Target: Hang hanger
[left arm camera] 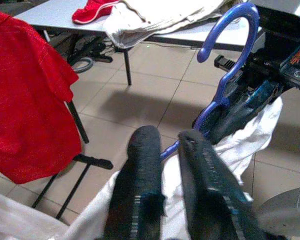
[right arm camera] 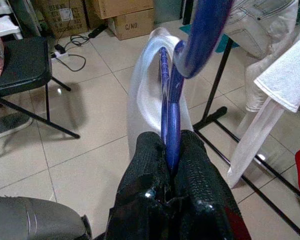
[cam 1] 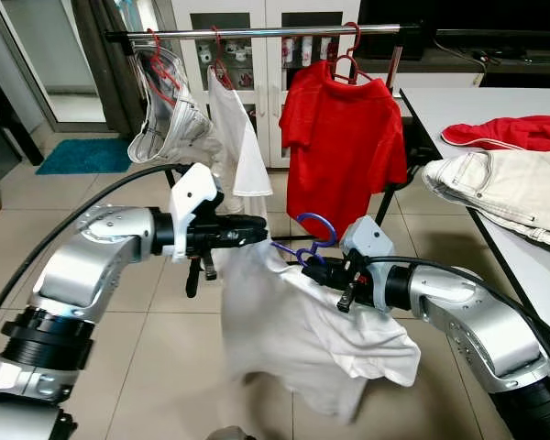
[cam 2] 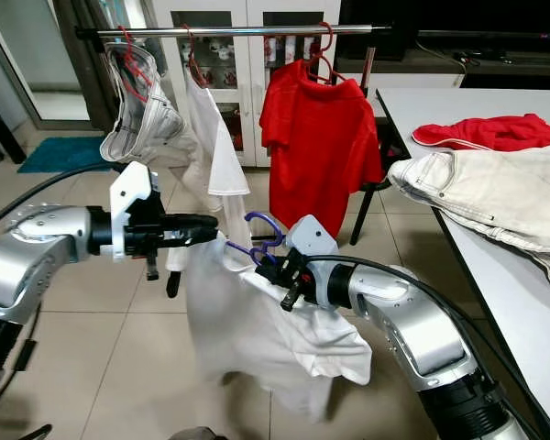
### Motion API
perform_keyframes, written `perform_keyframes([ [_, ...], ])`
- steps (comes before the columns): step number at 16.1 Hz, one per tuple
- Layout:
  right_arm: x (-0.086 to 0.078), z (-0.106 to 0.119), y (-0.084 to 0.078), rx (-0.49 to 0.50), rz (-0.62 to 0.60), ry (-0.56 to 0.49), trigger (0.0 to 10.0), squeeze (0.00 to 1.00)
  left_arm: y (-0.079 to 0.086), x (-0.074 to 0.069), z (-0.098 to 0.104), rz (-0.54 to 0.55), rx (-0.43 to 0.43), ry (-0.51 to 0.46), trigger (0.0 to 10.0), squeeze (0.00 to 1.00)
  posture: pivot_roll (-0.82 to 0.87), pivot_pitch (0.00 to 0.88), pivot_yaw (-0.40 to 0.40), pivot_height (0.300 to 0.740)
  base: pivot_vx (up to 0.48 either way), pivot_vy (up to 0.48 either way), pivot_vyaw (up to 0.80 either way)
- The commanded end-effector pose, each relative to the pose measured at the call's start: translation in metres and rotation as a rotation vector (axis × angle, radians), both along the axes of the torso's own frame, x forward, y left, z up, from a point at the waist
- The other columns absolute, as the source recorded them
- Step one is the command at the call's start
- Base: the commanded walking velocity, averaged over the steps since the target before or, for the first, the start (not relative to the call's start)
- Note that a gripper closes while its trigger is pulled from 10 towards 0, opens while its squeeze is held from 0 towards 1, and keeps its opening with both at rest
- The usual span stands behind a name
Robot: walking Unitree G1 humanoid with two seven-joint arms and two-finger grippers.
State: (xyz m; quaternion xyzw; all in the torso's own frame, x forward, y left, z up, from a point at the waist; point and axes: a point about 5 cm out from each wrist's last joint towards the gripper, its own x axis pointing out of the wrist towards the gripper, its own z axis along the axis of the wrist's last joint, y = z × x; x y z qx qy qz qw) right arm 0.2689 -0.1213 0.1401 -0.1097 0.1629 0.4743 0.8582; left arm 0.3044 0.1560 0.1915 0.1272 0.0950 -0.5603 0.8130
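A blue hanger (cam 1: pixel 317 229) carries a white shirt (cam 1: pixel 302 330) that droops toward the floor between my arms. My right gripper (cam 1: pixel 313 271) is shut on the blue hanger's neck, just below the hook (right arm camera: pixel 172 100). My left gripper (cam 1: pixel 261 232) points right at the shirt's upper corner, and its fingers (left arm camera: pixel 145 165) stand close together with white cloth between them. The hanger's near arm runs past them. The metal rail (cam 1: pixel 284 33) stands beyond and above. It holds a red shirt (cam 1: pixel 344 147), a white garment (cam 1: pixel 238 137) and pale shorts (cam 1: pixel 170 128) on red hangers.
A white table (cam 1: pixel 458 110) on the right holds a red garment (cam 1: pixel 513 133) and cream trousers (cam 1: pixel 504 183). A teal mat (cam 1: pixel 87 156) lies on the tiled floor at far left. The rail's black legs (right arm camera: pixel 225 120) stand close by. A black chair (right arm camera: pixel 20 60) and cardboard boxes (right arm camera: pixel 125 15) stand further off.
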Motion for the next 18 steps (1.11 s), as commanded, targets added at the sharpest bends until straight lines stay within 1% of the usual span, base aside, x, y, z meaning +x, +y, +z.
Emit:
perform_keyframes([
  [1,0.005,0.010,0.000,0.027,-0.004,-0.029,10.0,0.00,0.008,-0.001,0.007,0.012,0.011,-0.015,10.0,1.00,0.04,0.000,0.043,0.740,0.000,0.000,0.00],
  [3,0.005,0.011,0.000,0.033,-0.014,-0.043,10.0,0.00,0.026,0.001,0.017,0.076,0.063,-0.060,10.0,1.00,0.04,0.000,0.044,0.740,0.000,0.000,0.00],
  [4,0.006,0.013,0.000,0.041,-0.021,-0.056,10.0,0.00,0.041,0.005,0.023,0.146,0.081,-0.099,10.0,1.00,0.04,0.000,0.044,0.740,0.000,0.000,0.00],
  [5,0.006,0.017,-0.001,0.051,-0.016,-0.072,10.0,0.00,0.060,0.008,0.029,0.233,0.112,-0.148,10.0,1.00,0.04,0.000,0.045,0.740,0.000,0.000,0.00],
  [6,0.005,0.020,-0.002,0.066,-0.010,-0.075,10.0,0.00,0.076,0.007,0.028,0.289,0.145,-0.161,10.0,1.00,0.04,0.000,0.044,0.740,0.000,0.000,0.00],
  [7,0.005,0.022,-0.003,0.070,-0.013,-0.081,10.0,0.00,0.083,0.006,0.026,0.308,0.168,-0.158,10.0,1.00,0.04,0.000,0.044,0.740,0.000,0.000,0.00],
  [8,0.005,0.027,-0.002,0.092,-0.008,-0.092,10.0,0.00,0.100,0.002,0.018,0.350,0.232,-0.139,10.0,1.00,0.04,0.000,0.044,0.740,0.000,0.000,0.00],
  [9,0.004,0.031,-0.002,0.110,0.000,-0.095,10.0,0.00,0.111,-0.002,0.012,0.380,0.267,-0.125,10.0,1.00,0.04,0.000,0.043,0.740,0.000,0.000,0.00],
  [11,0.005,0.037,-0.001,0.143,-0.009,-0.106,10.0,0.00,0.127,-0.009,-0.005,0.439,0.328,-0.121,10.0,1.00,0.05,0.000,0.037,0.740,0.000,0.000,0.00],
  [13,0.006,0.038,-0.002,0.145,-0.024,-0.105,10.0,0.00,0.130,-0.009,-0.014,0.476,0.337,-0.136,10.0,1.00,0.04,0.000,0.034,0.740,0.000,0.000,0.00],
  [14,0.011,0.035,-0.007,0.134,-0.094,-0.087,10.0,0.00,0.117,-0.008,-0.013,0.489,0.222,-0.153,10.0,1.00,0.04,0.000,0.035,0.740,0.000,0.000,0.00],
  [15,0.020,0.032,-0.013,0.140,-0.211,-0.081,10.0,0.00,0.101,-0.007,-0.009,0.498,0.093,-0.167,10.0,1.00,0.04,0.000,0.035,0.740,0.000,0.000,0.00],
  [16,0.027,0.029,-0.017,0.147,-0.307,-0.079,10.0,0.00,0.091,-0.007,-0.009,0.500,0.030,-0.165,10.0,0.95,0.04,0.000,0.035,0.740,0.000,0.000,0.00],
  [17,0.031,0.028,-0.018,0.160,-0.374,-0.074,10.0,0.00,0.083,-0.009,-0.013,0.493,-0.011,-0.151,10.0,0.64,0.04,0.000,0.035,0.740,0.000,0.000,0.00],
  [18,0.035,0.028,-0.015,0.190,-0.421,-0.074,10.0,0.00,0.065,-0.012,-0.025,0.473,-0.069,-0.112,10.0,0.00,0.04,0.000,0.035,0.740,0.000,0.000,0.00],
])
